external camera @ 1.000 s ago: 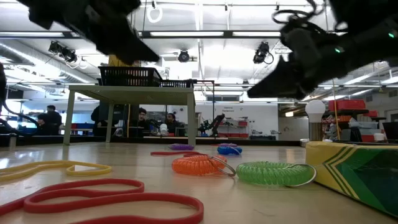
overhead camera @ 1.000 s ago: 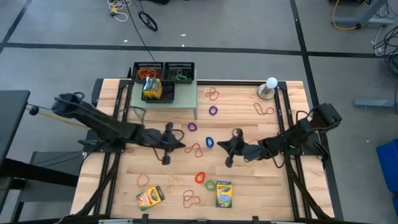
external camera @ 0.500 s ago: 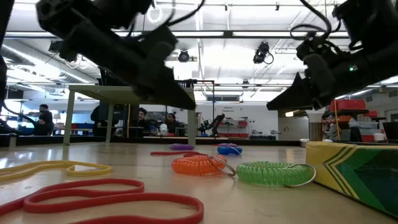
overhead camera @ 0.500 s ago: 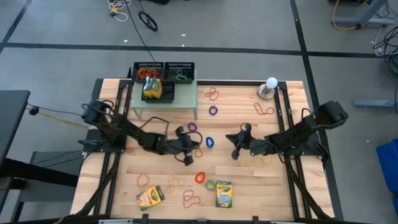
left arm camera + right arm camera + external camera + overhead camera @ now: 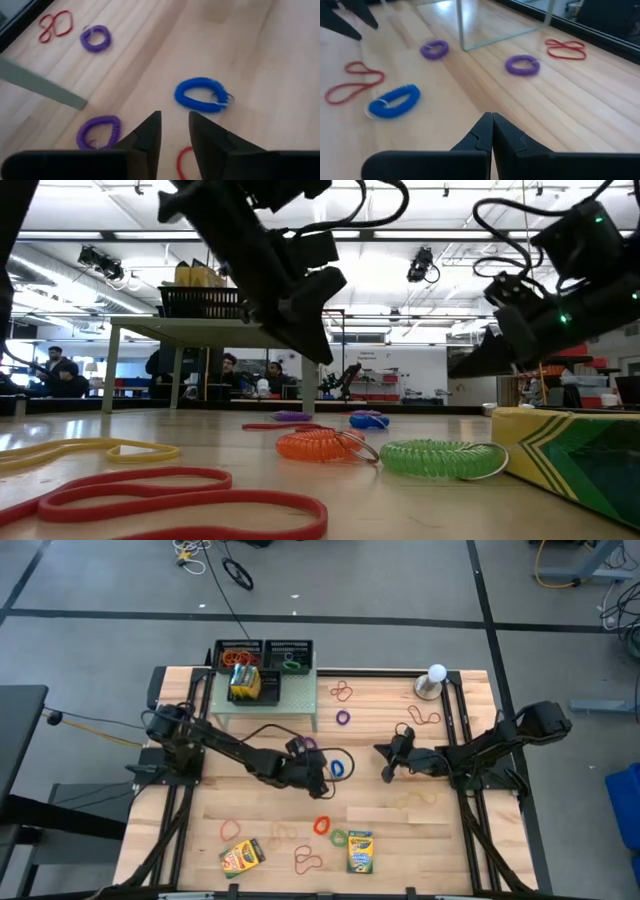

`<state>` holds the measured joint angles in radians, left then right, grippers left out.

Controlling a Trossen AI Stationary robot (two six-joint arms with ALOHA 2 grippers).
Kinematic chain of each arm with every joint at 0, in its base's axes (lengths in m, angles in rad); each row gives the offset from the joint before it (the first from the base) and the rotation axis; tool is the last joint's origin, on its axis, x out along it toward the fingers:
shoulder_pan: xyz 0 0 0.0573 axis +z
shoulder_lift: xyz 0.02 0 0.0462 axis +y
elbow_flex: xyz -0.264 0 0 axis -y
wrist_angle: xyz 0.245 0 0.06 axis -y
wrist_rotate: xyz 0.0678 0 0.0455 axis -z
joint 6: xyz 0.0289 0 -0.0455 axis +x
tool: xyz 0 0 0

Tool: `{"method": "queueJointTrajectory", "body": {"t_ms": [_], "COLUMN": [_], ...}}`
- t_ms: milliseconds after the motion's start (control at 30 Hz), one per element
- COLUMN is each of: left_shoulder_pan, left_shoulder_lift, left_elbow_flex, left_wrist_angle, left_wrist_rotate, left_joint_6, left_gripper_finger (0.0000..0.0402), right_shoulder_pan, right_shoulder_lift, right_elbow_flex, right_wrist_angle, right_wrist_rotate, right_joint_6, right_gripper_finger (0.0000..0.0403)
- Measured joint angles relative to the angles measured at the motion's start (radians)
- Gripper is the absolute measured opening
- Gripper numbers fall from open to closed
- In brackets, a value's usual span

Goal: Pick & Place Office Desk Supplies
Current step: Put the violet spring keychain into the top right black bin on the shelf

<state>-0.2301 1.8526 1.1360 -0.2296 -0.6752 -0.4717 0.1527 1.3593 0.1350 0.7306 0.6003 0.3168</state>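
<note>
Blue coil band (image 5: 202,94) lies beyond the left gripper (image 5: 174,131), jaws slightly apart, empty; right gripper (image 5: 492,131) jaws together; no writing legible.

White ball on grey stand (image 5: 434,679) upper right of wooden table (image 5: 420,830). Pale green perforated shelf (image 5: 290,698) upper left of table. Cables (image 5: 215,560) on grey floor, top. People (image 5: 250,375) seated in background, low view.

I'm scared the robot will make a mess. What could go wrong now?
1. The left gripper, fingers slightly apart, hovers near the blue coil band; a red band lies close by, so it might snag the wrong one.
2. The right gripper, shut and empty, waits just across that band; if both reach in, the arms could bump.
</note>
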Motion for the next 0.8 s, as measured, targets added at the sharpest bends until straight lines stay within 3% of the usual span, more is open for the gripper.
{"method": "queueJointTrajectory", "body": {"t_ms": [533,667,800], "left_shoulder_pan": [0.164,0.186,0.194], "left_shoulder_lift": [0.084,0.109,0.119], "left_elbow_flex": [-0.022,-0.022,-0.022], "left_wrist_angle": [-0.031,-0.029,-0.028], "left_wrist_rotate": [0.062,0.049,0.056], "left_joint_6": [0.025,0.02,0.026], "left_gripper_finger": [0.0206,0.0203,0.0172], "right_shoulder_pan": [-0.001,-0.001,-0.001], "right_shoulder_lift": [0.002,0.002,0.002], "right_elbow_flex": [-0.013,-0.013,-0.013], "right_wrist_angle": [0.011,0.021,0.021], "right_wrist_rotate": [0.01,0.011,0.011], "right_joint_6": [0.012,0.012,0.012], "right_gripper_finger": [0.0009,0.0009,0.0009]}}
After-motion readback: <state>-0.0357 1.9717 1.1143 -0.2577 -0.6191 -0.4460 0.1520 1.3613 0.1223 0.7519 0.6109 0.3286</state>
